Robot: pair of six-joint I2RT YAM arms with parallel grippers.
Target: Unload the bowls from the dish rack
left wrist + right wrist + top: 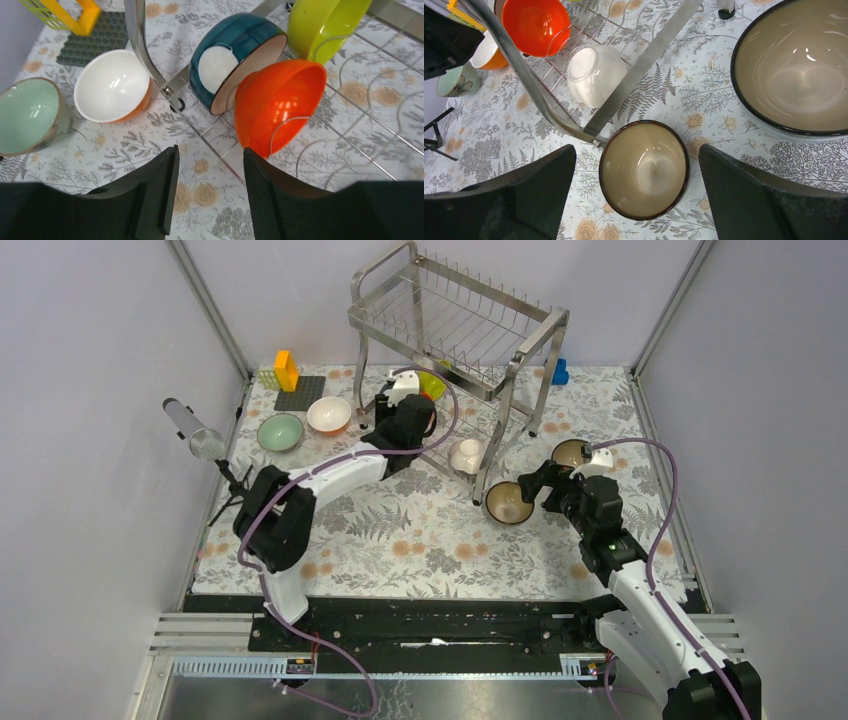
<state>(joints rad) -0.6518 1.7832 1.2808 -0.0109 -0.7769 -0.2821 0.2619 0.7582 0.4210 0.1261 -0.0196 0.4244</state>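
The steel dish rack [455, 330] stands at the back centre. On its lower tier an orange-red bowl [275, 105], a blue bowl [235, 60] and a yellow-green bowl [325, 25] stand on edge, and a white bowl [596, 75] sits upside down. My left gripper [210, 185] is open and empty just short of the orange-red bowl. My right gripper [636, 195] is open, its fingers above and to the right of a small brown-gold bowl [644, 170] standing on the table by the rack's leg. Another brown-gold bowl [794, 70] stands to its right.
A white bowl [329, 414] and a pale green bowl [280, 432] stand on the table left of the rack. Yellow toy blocks on a dark plate [290, 380] are at the back left, a blue block [560, 370] behind the rack. A tripod-held tube [195, 430] stands at the left edge.
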